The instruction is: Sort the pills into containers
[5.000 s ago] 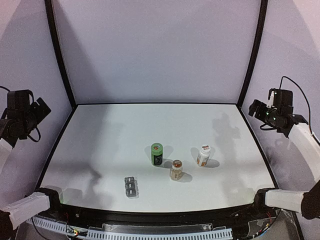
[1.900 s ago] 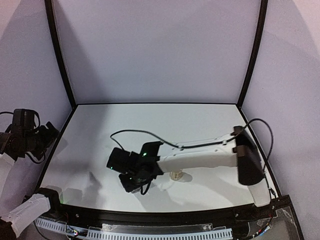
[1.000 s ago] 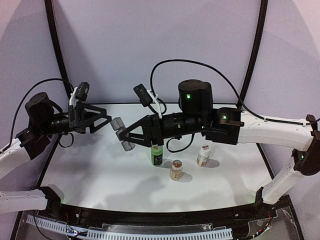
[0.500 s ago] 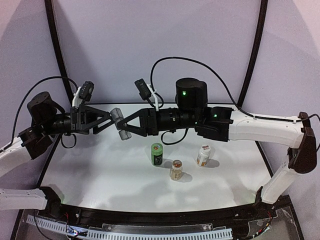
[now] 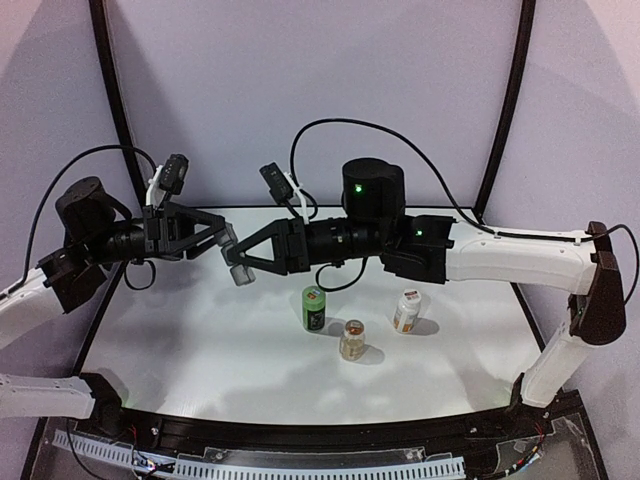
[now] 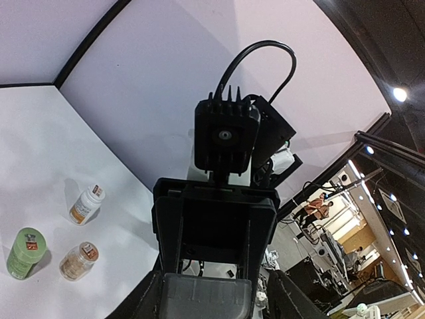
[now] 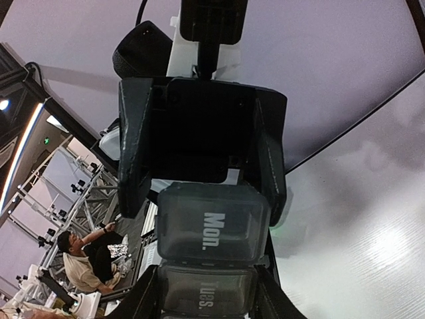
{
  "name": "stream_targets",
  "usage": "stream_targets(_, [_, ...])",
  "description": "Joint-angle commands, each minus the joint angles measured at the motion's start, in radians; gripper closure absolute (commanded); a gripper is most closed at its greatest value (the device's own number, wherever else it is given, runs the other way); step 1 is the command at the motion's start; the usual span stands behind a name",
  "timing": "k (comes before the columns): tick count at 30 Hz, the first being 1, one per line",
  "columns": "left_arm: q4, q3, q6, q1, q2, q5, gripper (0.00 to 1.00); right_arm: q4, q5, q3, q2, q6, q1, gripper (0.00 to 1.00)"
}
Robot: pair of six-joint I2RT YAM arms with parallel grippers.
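Note:
The containers are one small grey pill box (image 5: 240,275), held in the air over the back left of the table. My right gripper (image 5: 246,263) is shut on it. In the right wrist view the box (image 7: 212,222) shows clear lids marked "Mon." and "Tues.", with my right gripper (image 7: 204,300) clamped at the "Tues." part. My left gripper (image 5: 228,243) faces it from the left. Its jaws stand closely round the box's other end (image 6: 206,296), with a small gap at one finger (image 6: 289,300). The pills are not in view in the open.
Three bottles stand on the white table below the arms: a green one (image 5: 314,309), a clear jar with tan contents (image 5: 352,340) and a white one (image 5: 406,311). Black frame posts and pale walls enclose the table. Cables hang from both arms.
The right gripper carried the pill box up and left to meet the left gripper. The left jaws narrowed round the box's free end. Earlier the box lay on the table.

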Motion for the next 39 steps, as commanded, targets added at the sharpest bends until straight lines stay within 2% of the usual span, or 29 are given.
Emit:
stream_targets(1, [0.003,0.003,0.007,-0.004,-0.017,0.004,0.42,0.054,0.03,0.014,-0.002,0.026,-0.003,0.59])
stream_targets(5, [0.005,-0.006,0.006,-0.004,-0.028,0.005,0.37,0.075,0.034,0.01,-0.002,0.042,-0.003,0.59])
stream_targets(8, [0.017,-0.015,0.002,-0.004,-0.039,0.007,0.38,0.094,0.024,0.008,0.002,0.051,-0.003,0.59])
stream_targets(10, [0.018,-0.018,0.0,-0.004,-0.044,0.004,0.42,0.096,0.016,0.011,0.006,0.059,-0.003,0.59])
stream_targets(14, [-0.001,-0.014,0.007,-0.004,-0.045,0.001,0.62,0.101,0.009,0.017,0.016,0.066,-0.002,0.59])
stream_targets(19, [-0.018,-0.015,0.013,-0.004,-0.046,-0.001,0.7,0.1,-0.004,0.029,0.028,0.074,-0.002,0.58])
stream_targets(22, [-0.022,-0.015,0.022,-0.004,-0.048,-0.001,0.79,0.084,-0.005,0.035,0.03,0.073,-0.002,0.51])
stream_targets(26, [-0.047,-0.013,0.035,-0.004,-0.053,-0.01,0.93,0.066,0.005,0.03,0.017,0.059,-0.003,0.29])
stream_targets(30, [-0.068,-0.012,0.046,-0.004,-0.052,-0.012,0.99,0.04,0.009,0.035,0.001,0.04,-0.003,0.11])
stream_targets(33, [-0.082,-0.015,0.055,-0.004,-0.055,-0.003,0.99,-0.028,0.031,0.062,-0.007,-0.005,-0.002,0.07])
stream_targets(39, [-0.089,-0.028,0.066,-0.004,-0.063,0.026,0.99,-0.143,0.044,0.124,0.002,-0.067,-0.002,0.1])
